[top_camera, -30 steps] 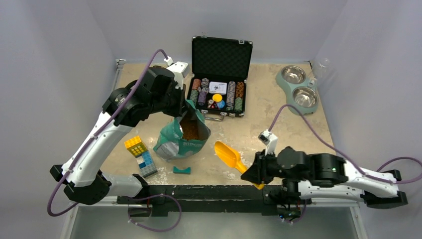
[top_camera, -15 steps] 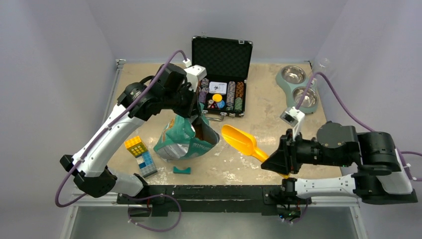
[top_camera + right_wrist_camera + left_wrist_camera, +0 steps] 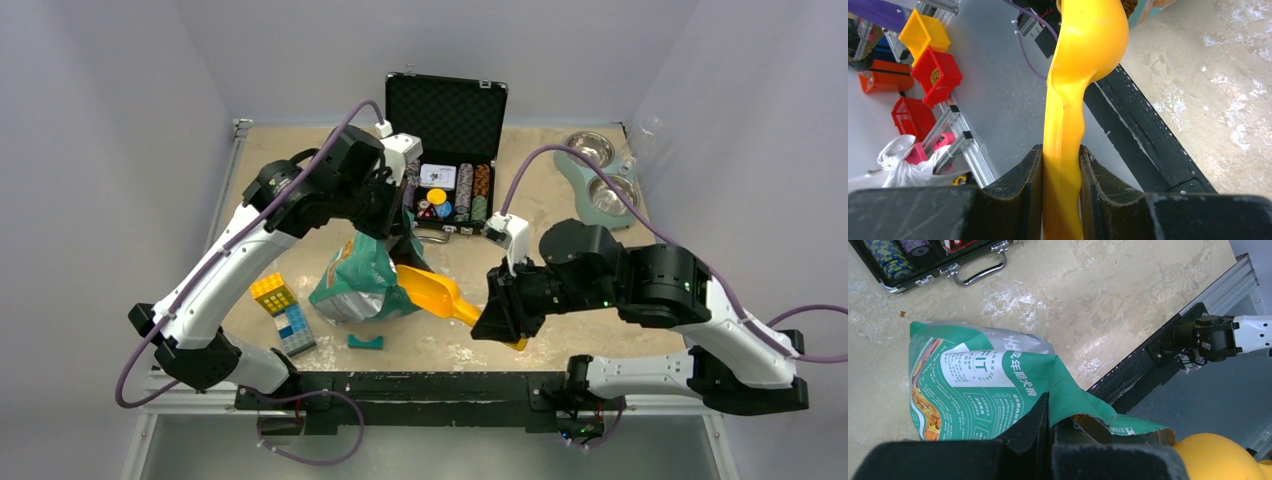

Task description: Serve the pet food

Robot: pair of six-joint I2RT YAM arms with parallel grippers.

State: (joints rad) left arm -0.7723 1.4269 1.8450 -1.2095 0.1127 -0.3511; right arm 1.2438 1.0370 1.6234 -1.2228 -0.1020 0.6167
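Since half a second back, the right arm swung left, so the yellow plastic scoop (image 3: 435,292) now has its bowl nosed into the mouth of the teal-green pet food bag (image 3: 355,285), which sits centre-left on the beige table (image 3: 455,262). The scoop's long axis runs from the handle at lower right to the bowl pointing upper left. The right fingers (image 3: 1023,175) are clamped on the handle, and the left fingers (image 3: 1033,425) are pinched together on the bag's torn rim. From overhead the scoop hides the bag's contents. Only the right wrist view catches a sliver of what looks like brown kibble pellets (image 3: 1130,5) past the bowl.
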